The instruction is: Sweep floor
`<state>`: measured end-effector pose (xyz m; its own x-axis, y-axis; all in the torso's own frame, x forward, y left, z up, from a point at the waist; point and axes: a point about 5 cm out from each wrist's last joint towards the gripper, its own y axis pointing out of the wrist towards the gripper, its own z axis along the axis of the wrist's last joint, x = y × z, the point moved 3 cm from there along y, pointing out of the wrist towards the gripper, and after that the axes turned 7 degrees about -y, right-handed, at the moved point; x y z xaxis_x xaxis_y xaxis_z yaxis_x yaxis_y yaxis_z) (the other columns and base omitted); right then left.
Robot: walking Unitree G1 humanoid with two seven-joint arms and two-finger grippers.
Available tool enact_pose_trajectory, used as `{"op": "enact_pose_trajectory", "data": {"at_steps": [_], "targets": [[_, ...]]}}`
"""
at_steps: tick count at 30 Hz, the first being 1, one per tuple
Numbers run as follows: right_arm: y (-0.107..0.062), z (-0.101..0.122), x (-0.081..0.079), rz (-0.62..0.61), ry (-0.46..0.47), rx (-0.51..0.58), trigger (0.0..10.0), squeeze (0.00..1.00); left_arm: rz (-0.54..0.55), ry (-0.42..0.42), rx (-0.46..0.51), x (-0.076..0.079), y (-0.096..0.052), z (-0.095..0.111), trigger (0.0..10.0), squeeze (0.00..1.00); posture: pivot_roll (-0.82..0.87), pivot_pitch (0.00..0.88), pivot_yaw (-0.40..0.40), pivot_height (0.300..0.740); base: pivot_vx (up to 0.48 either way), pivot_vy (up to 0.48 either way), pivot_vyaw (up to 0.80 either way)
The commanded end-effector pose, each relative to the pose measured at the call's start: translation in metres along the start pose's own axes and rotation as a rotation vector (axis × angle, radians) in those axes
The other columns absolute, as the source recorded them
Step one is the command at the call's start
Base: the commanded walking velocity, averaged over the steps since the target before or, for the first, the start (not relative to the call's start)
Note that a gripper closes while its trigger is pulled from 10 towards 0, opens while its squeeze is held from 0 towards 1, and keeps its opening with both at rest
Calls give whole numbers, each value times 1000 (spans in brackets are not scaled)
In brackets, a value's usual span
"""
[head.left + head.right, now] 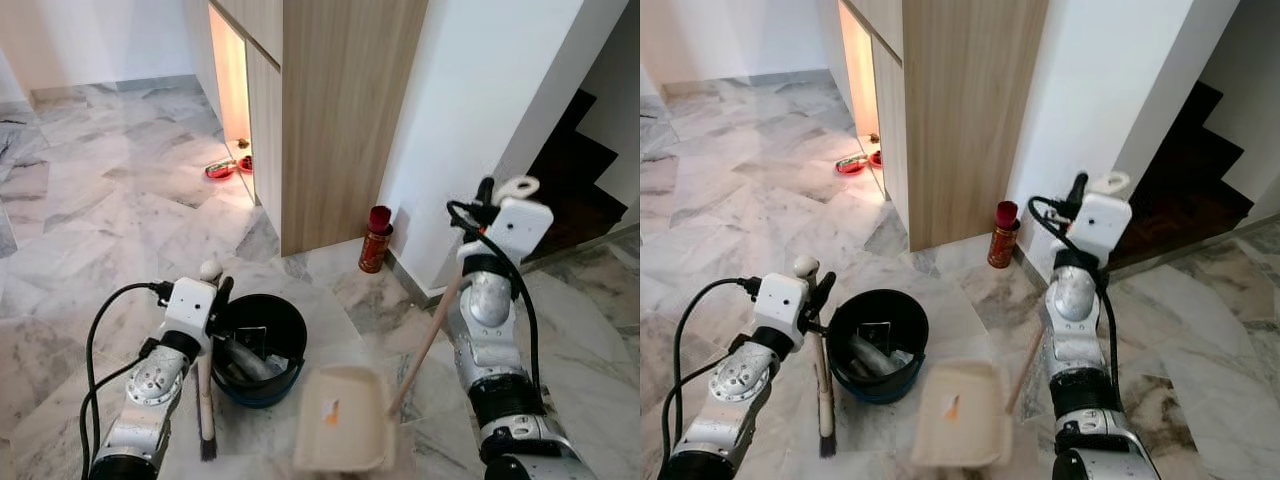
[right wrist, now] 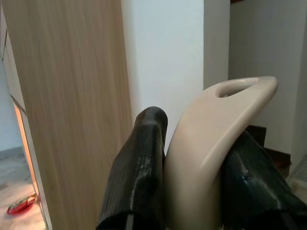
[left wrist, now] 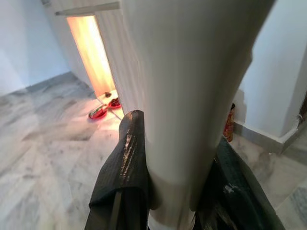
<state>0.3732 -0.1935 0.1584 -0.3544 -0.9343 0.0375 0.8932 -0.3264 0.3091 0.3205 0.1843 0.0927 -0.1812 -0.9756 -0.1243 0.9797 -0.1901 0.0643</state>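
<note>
Left eye view: left gripper (image 1: 214,283) fingers pinching hand brush (image 1: 207,400) handle, brush hanging near vertical, bristles on marble floor (image 1: 100,180) just beside black bucket (image 1: 258,350). Right gripper (image 1: 500,190) fingers clamped on dustpan (image 1: 343,418) handle top, long axis slanting down toward robot's left, pan flat on floor between arms. Brush is left of pan, so sweep rightward imo.

Red canister (image 1: 376,240) standing on the marble floor (image 1: 110,200) against the white wall (image 1: 470,120), red bowls (image 1: 220,170) by the lit wooden cabinet (image 1: 330,110), dark staircase (image 1: 575,180) off right.
</note>
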Motion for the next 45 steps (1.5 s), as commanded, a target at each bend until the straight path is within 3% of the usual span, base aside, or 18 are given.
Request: {"op": "enact_pose_trajectory", "data": {"at_steps": [1, 6, 11, 23, 45], "targets": [[3, 10, 2, 4, -3, 58, 10000, 0, 34, -42, 36, -5, 0, 6, 10000, 0, 166, 0, -69, 740, 0, 0, 0], [-1, -2, 2, 22, -7, 20, 10000, 0, 68, -92, 34, -7, -5, 3, 10000, 0, 161, 0, -78, 740, 0, 0, 0], [-8, -13, -2, 35, 63, -39, 10000, 0, 78, -95, 38, -7, -9, 2, 10000, 0, 166, 0, -92, 740, 0, 0, 0], [-9, -18, -1, 39, 68, -48, 10000, 0, 59, -99, 33, 0, -11, 0, 10000, 0, 167, 0, -93, 740, 0, 0, 0], [-5, -17, -11, 101, 89, -56, 10000, 0, 76, -104, 52, -3, -8, 4, 10000, 0, 162, 0, -96, 740, -272, 0, 0]]}}
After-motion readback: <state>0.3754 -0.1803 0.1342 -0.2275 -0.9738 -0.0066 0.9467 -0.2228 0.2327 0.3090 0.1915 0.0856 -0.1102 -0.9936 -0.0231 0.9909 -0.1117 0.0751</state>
